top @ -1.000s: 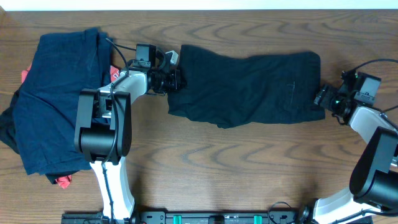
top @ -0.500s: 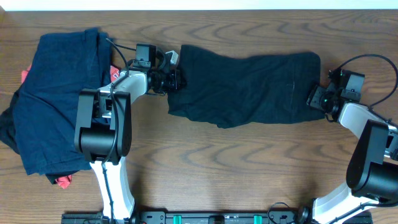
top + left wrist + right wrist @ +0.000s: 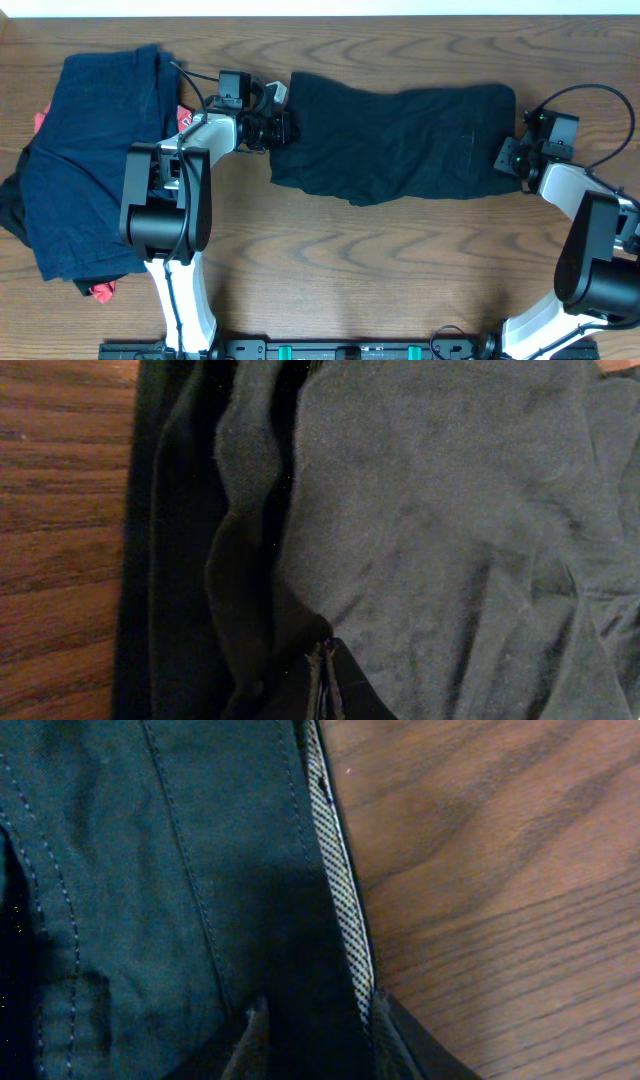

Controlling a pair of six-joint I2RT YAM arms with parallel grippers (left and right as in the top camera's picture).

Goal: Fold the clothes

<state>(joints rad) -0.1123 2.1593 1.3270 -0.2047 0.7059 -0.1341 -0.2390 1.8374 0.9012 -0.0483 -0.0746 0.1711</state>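
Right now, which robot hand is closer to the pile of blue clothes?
Left. The left gripper sits at the black shorts' left end, beside the pile of blue clothes; the right gripper is at the shorts' far right end.

The left arm and right arm share white shells and bulky black joint housings, thin black cables looping at each wrist; the right hand has dark fingers

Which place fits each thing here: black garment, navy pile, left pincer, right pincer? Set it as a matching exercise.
Things:
1 black garment
2 navy pile
3 left pincer
4 right pincer

Places:
a left side of the table
b at the garment's right edge
c centre of the table
d at the garment's left edge

Pairs: 1-c; 2-a; 3-d; 4-b
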